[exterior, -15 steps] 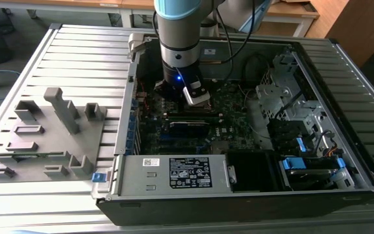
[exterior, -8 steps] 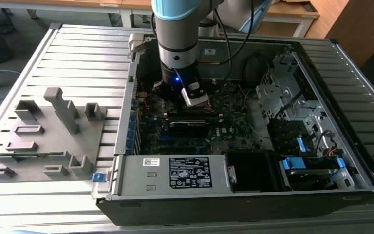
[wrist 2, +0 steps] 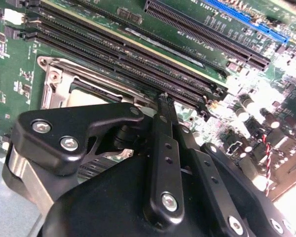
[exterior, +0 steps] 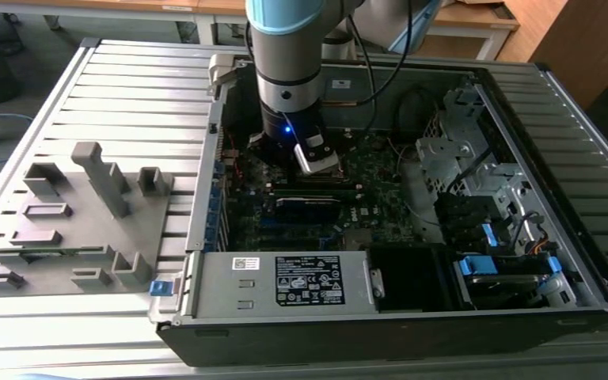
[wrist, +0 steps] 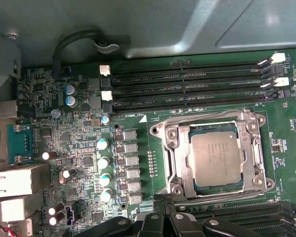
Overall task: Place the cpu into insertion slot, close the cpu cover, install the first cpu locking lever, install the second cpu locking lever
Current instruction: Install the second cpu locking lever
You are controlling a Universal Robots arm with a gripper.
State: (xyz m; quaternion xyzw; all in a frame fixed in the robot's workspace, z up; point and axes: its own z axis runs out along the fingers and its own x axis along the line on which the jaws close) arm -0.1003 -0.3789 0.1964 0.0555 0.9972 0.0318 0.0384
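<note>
Black claw low beside cpu cover

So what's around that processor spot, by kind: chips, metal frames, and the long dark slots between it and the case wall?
cpu: 1
cpu cover: 1
long dark memory slots: 4
Total: 6

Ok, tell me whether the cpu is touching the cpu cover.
Cannot tell. In the first wrist view the cpu sits inside the window of the cpu cover, whose silver frame surrounds it closely, but neither contact nor a gap is plain.
</note>
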